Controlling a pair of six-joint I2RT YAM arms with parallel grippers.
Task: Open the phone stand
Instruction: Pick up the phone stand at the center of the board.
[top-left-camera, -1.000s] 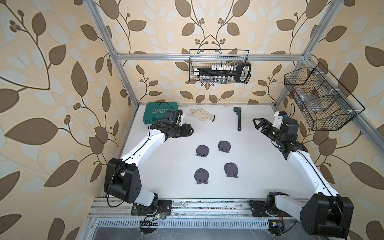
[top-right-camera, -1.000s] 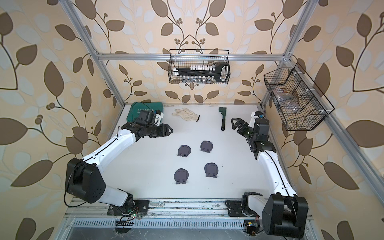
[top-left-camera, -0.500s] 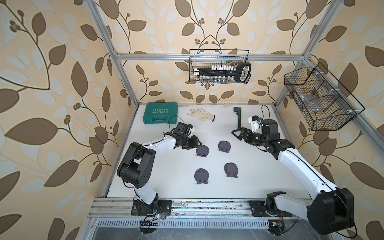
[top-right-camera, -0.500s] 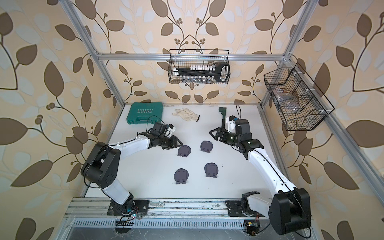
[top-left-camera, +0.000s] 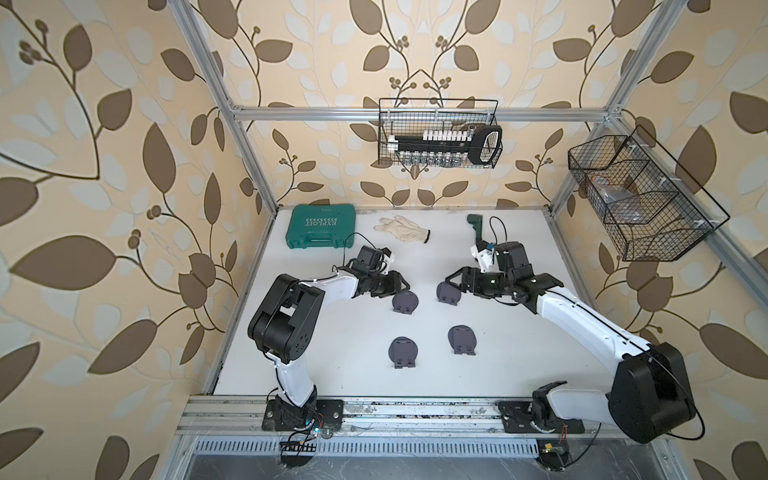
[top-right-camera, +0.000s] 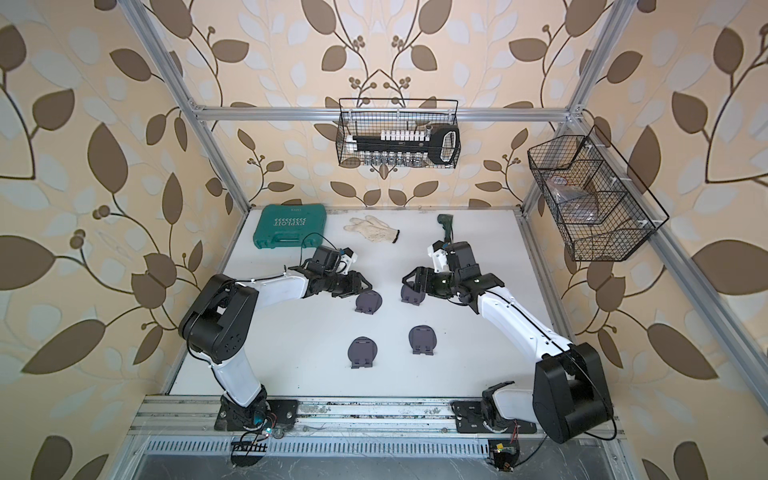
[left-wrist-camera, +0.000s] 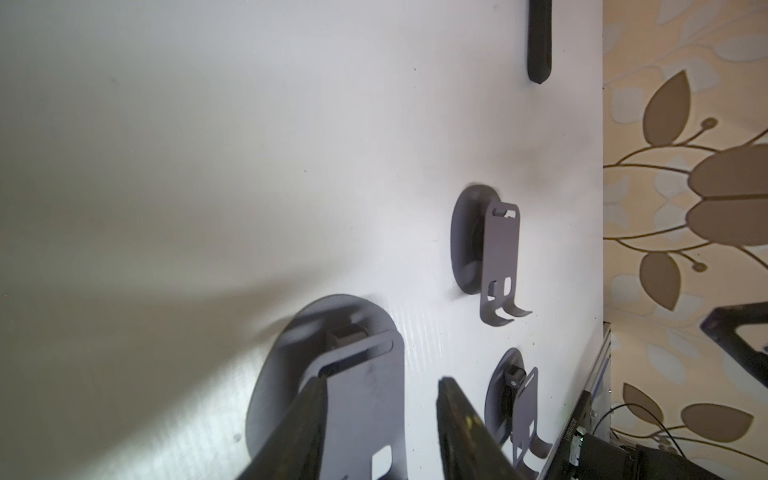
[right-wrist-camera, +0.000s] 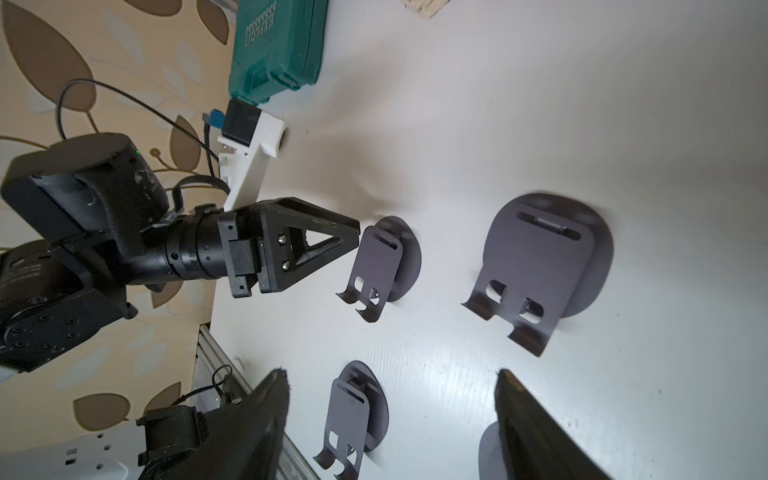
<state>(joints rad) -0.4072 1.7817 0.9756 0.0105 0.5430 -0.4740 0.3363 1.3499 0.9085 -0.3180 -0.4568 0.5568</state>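
Observation:
Several dark grey phone stands lie folded on the white table. My left gripper (top-left-camera: 401, 286) (left-wrist-camera: 380, 384) is low at the back left stand (top-left-camera: 405, 302) (left-wrist-camera: 357, 399), open. The stand's plate sits between its fingers: one finger meets the plate's edge, and bare table shows before the other. My right gripper (top-left-camera: 451, 280) (right-wrist-camera: 390, 378) hovers open by the back right stand (top-left-camera: 449, 294) (right-wrist-camera: 540, 266), with nothing between its fingers. The front left stand (top-left-camera: 402, 352) (right-wrist-camera: 357, 411) and the front right stand (top-left-camera: 462, 340) lie apart from both grippers.
A green tool case (top-left-camera: 322, 226) lies at the back left, with a white glove (top-left-camera: 402, 228) and a dark green tool (top-left-camera: 474, 226) along the back. A wire basket (top-left-camera: 440, 137) hangs on the rear wall and another wire basket (top-left-camera: 640, 199) on the right wall.
Both arms swung from the back of the table toward the middle. The left gripper came down onto the back left stand. The right gripper reached the back right stand and its jaws narrowed somewhat.

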